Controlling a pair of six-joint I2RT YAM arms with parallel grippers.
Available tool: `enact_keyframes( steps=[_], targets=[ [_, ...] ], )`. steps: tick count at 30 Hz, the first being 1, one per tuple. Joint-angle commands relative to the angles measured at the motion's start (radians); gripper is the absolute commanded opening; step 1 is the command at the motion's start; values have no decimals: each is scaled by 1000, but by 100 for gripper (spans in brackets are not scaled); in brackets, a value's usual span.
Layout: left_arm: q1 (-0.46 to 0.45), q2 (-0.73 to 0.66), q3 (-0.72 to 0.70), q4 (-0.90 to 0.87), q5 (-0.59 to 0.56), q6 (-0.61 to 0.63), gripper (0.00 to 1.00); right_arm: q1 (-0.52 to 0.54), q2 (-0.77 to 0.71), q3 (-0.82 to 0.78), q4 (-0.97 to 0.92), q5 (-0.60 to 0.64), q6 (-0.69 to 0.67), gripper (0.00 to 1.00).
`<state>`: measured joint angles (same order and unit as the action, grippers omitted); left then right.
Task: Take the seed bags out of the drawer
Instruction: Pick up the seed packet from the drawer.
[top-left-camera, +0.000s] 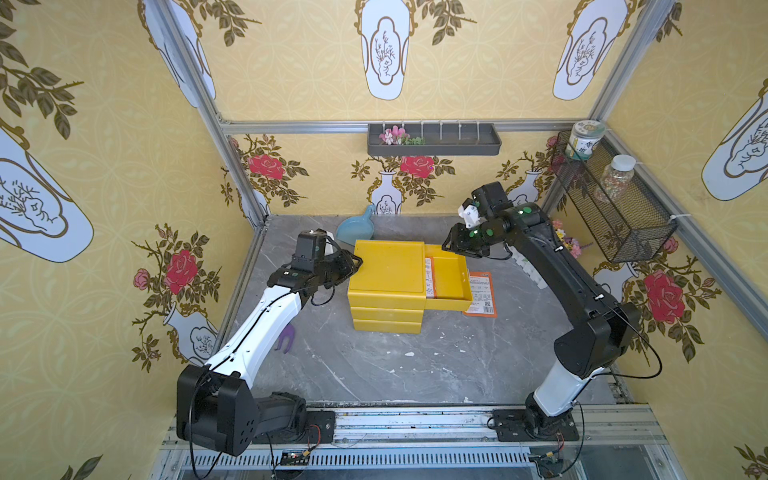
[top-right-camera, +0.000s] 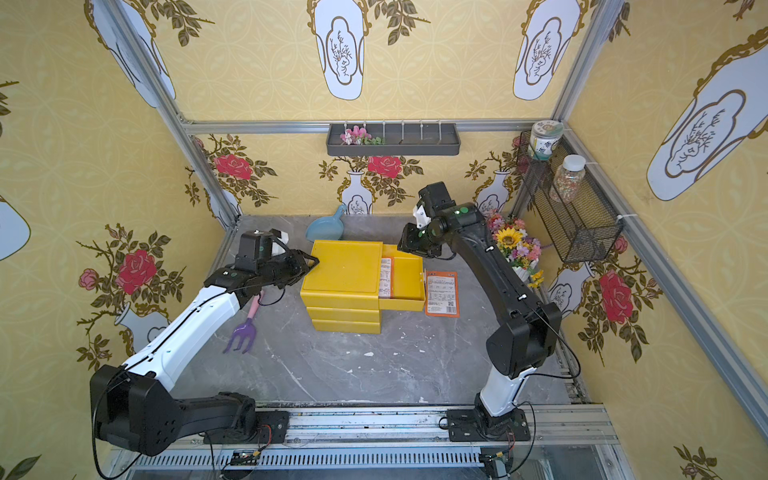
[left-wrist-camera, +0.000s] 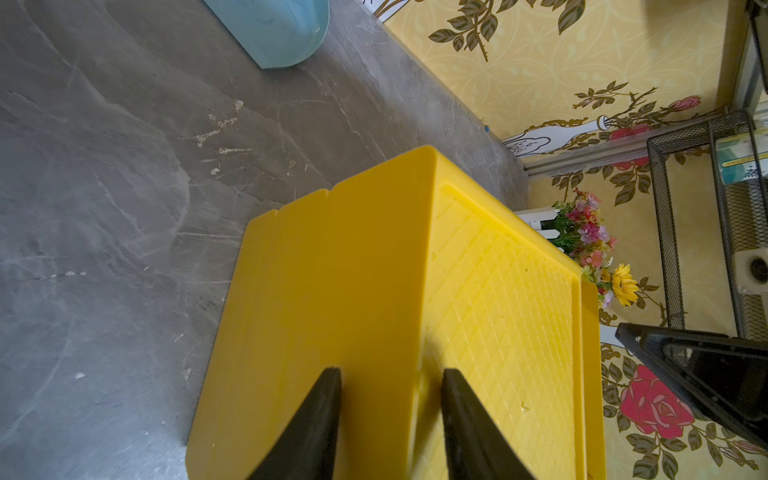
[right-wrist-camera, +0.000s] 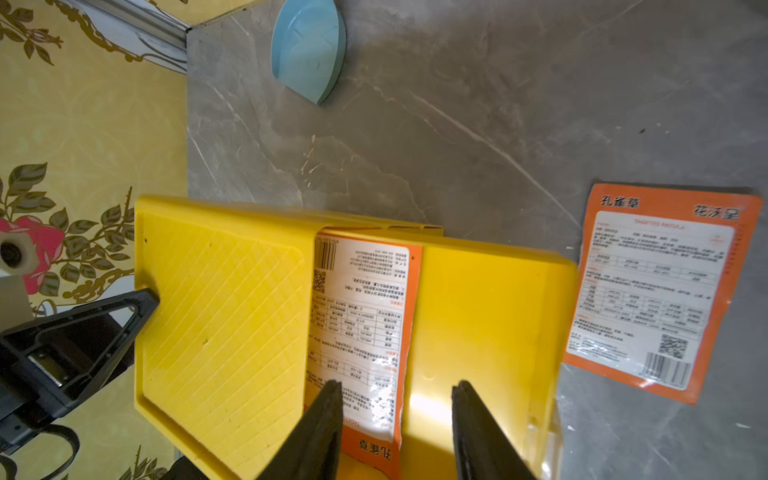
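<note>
Two seed bags are in sight, white text side up. One seed bag (right-wrist-camera: 361, 332) lies in the pulled-out top drawer (top-left-camera: 451, 276) of the yellow chest (top-left-camera: 386, 270), partly under the chest's top. The other seed bag (right-wrist-camera: 656, 291) lies flat on the counter (top-left-camera: 374, 365) just beside the drawer's front. Only the right wrist view makes their barcodes and print plain; both top views give small orange-edged strips. The right jaws hang open over the drawer's far end, one tip above the bag inside, one above bare drawer floor. The left wrist view alone shows the left jaws standing apart across the chest's upper edge, one tip along the side wall, one over the ribbed top; whether they touch it I cannot tell. A purple hand fork's head shows whole in a top view; in a top view the left arm (top-left-camera: 266, 316) hides most of the fork (top-left-camera: 286, 338).
</note>
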<state>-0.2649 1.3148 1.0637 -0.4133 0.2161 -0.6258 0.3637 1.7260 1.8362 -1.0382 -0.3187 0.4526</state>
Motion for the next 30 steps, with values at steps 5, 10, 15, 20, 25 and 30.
enact_keyframes(
  steps=[5,10,15,20,25,30],
  targets=[
    [0,6,-26,-200,-66,7,43,57,-12,-76,71,-3,85,39],
    [0,0,-30,-201,-63,7,43,86,3,-118,94,16,107,37],
    [0,-7,-37,-200,-63,6,43,103,30,-144,101,40,120,35],
    [0,-12,-45,-201,-62,5,43,110,45,-158,101,64,121,35],
    [0,-20,-55,-201,-63,5,43,110,55,-176,120,46,134,35],
    [0,-26,-63,-201,-61,4,43,112,61,-189,141,35,149,34]
  ],
)
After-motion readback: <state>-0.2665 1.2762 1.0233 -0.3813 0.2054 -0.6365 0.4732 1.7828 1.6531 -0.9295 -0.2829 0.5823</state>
